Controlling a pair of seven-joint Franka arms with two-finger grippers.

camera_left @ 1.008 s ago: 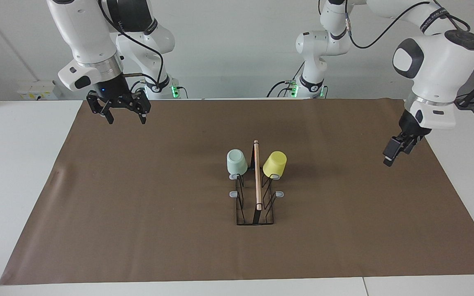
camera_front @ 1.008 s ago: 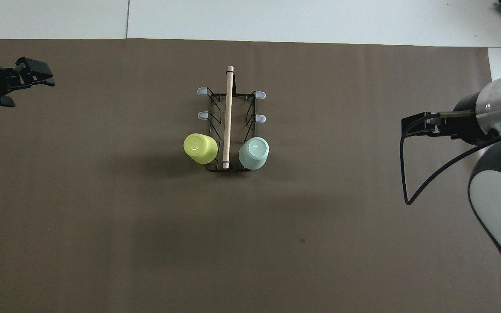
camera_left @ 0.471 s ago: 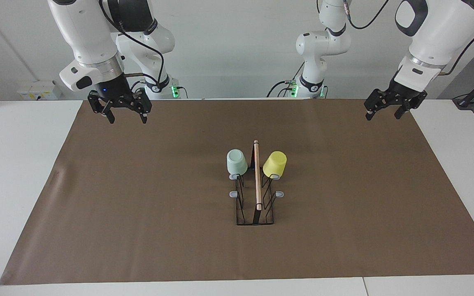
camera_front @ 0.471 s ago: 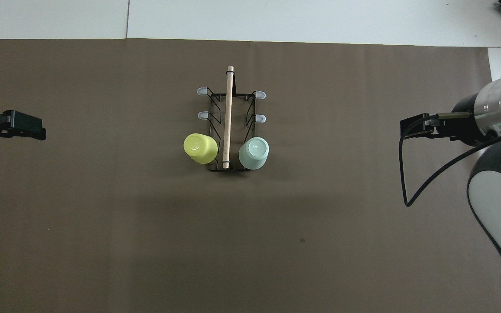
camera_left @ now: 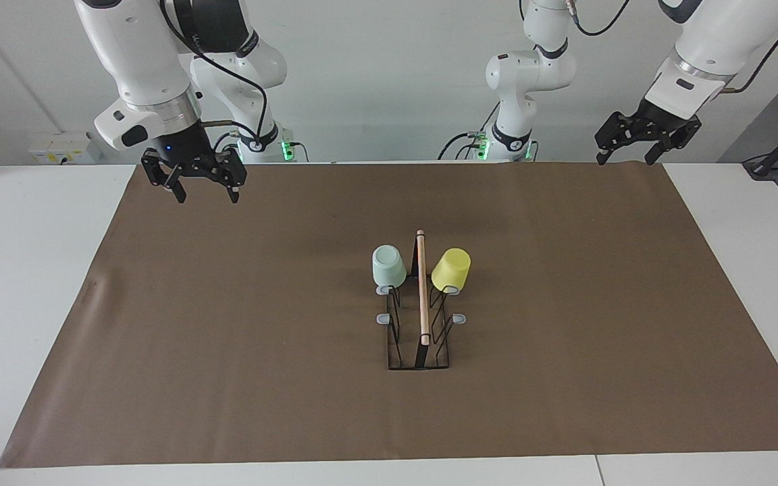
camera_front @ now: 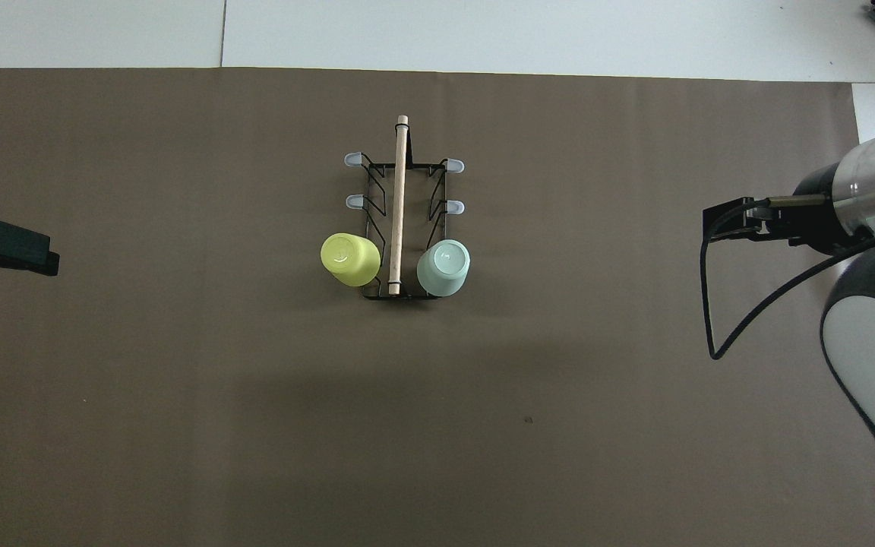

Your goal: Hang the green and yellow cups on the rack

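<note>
Green cup point(camera_left: 388, 266) and yellow cup point(camera_left: 451, 270) hang on the rack point(camera_left: 419, 337) (both inverted); left end effector point(camera_left: 626, 144) and right end effector point(camera_left: 203, 191) wide, empty.

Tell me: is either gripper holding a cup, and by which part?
Nothing is held. The left gripper and right gripper are open and empty; both cups hang on the rack.

1. Facing view: high camera across the table, looking at both arm bases along the frame's top; wide framing.
2. Overhead view: steep downward look, closer framing.
3. Shared: brown mat point(camera_left: 240, 324) point(camera_front: 179, 380), rack point(camera_left: 421, 324) point(camera_front: 399, 220) at centre.
</note>
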